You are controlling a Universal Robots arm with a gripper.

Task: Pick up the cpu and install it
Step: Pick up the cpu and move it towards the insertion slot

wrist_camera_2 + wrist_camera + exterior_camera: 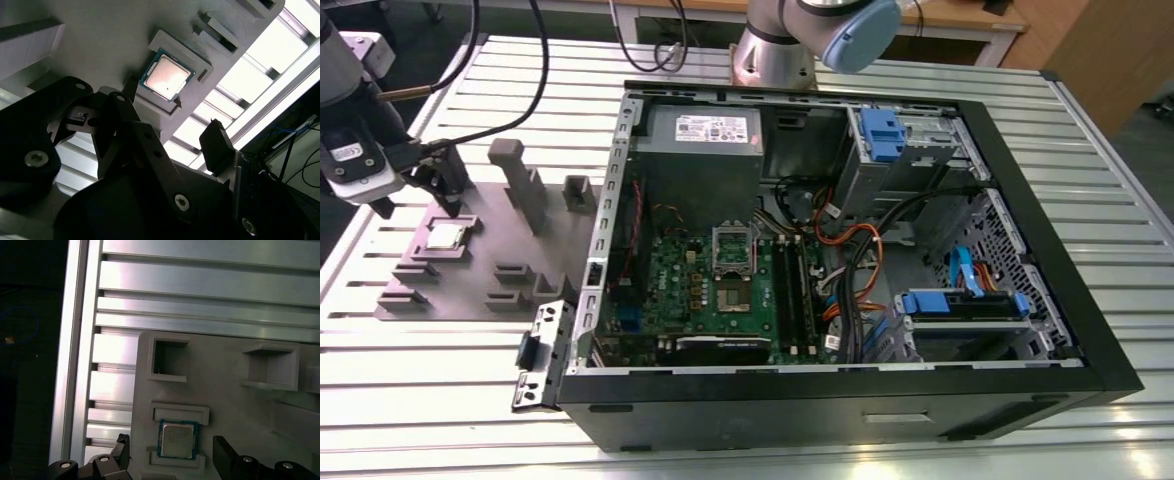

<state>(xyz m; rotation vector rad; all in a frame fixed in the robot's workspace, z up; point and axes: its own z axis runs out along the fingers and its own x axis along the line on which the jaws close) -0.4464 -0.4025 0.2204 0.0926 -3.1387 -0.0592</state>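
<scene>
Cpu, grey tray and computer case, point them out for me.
cpu (176,439), first wrist view, middle of its metal top.
grey tray (470,260), exterior view, bare flat surface.
computer case (854,415), exterior view, black near wall.

The exterior view looks down from afar; both wrist views closely share the cpu (167,76) (176,439).

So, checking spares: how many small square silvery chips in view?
1: the silvery cpu lies in a recess of the grey fixture plate; the black case might hide others.
</scene>
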